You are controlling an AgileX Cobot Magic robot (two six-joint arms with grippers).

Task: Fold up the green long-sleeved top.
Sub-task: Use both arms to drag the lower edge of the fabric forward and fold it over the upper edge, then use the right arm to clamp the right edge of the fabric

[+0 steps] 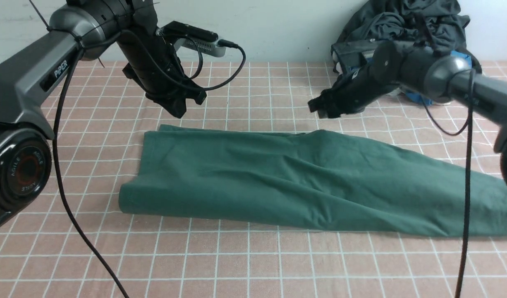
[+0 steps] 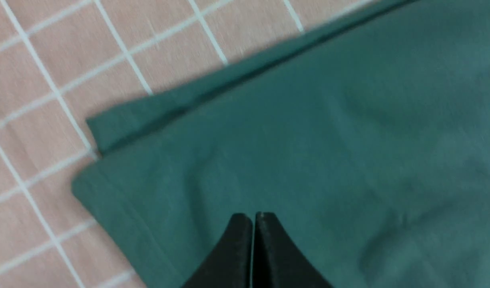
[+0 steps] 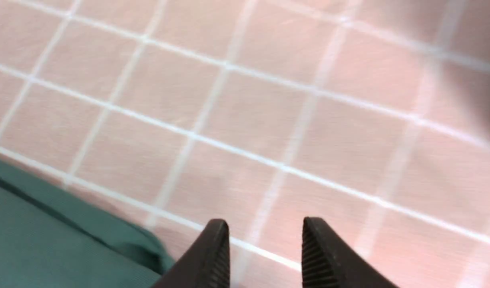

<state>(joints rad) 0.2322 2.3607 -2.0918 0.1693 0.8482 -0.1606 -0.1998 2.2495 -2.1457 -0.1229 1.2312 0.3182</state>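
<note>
You are working between folds. The green long-sleeved top [image 1: 278, 182] is lying as a long folded band across the checked cloth [image 1: 237, 256], from nine o'clock to three. Your left gripper [image 1: 177, 108] is hanging over its ten o'clock corner, jaws pressed together on nothing. Your right gripper [image 1: 319, 108] is hovering at one o'clock, parted and empty. A crosswise fold is probably coming, so you will be reopening the left. The three o'clock end is running out of frame, and the neck, cuffs and print are hiding.
</note>
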